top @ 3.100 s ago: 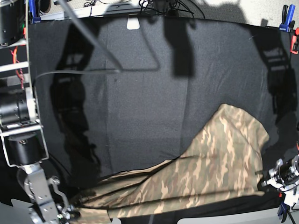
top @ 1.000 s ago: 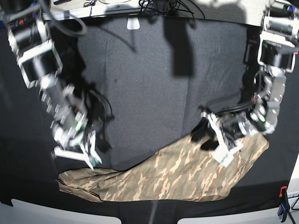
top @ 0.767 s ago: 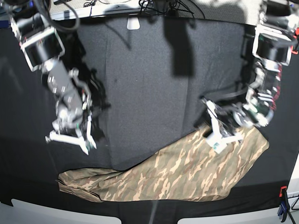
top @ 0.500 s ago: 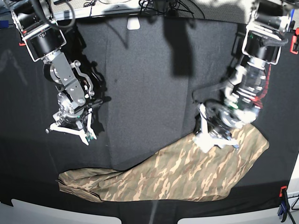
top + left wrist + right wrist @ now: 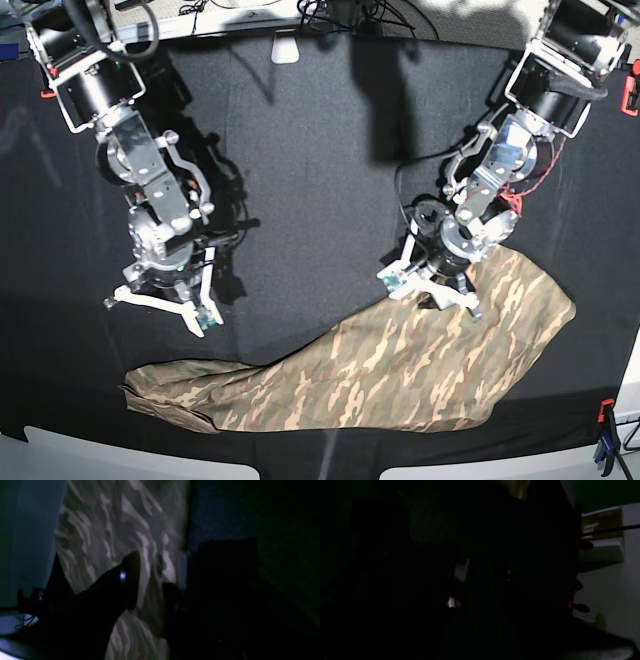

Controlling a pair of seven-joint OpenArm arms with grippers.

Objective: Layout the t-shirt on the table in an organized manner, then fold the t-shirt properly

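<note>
t-shirt [image 5: 380, 370]: lies bunched in a long slanted band near the front edge of the bench, running from the front left toward the right edge; wider at its right end, narrowing to a crumpled tip at the left. Camouflage print faces up.
bench [image 5: 320, 170]: black cloth cover; back and middle carry only my arms' shadows.
my left gripper [image 5: 430, 288]: hangs over the upper edge of the t-shirt's right end, pointing down. Jaws stand part-way apart. In the left wrist view [image 5: 155, 572] the camouflage cloth shows between the two dark fingers; I cannot tell whether they touch it, and nothing looks pinched.
my right gripper [image 5: 160, 305]: over bare black cloth toward the left edge, apart from the t-shirt's left tip. Jaws spread, nothing between them. The right wrist view is too dark to read.
</note>
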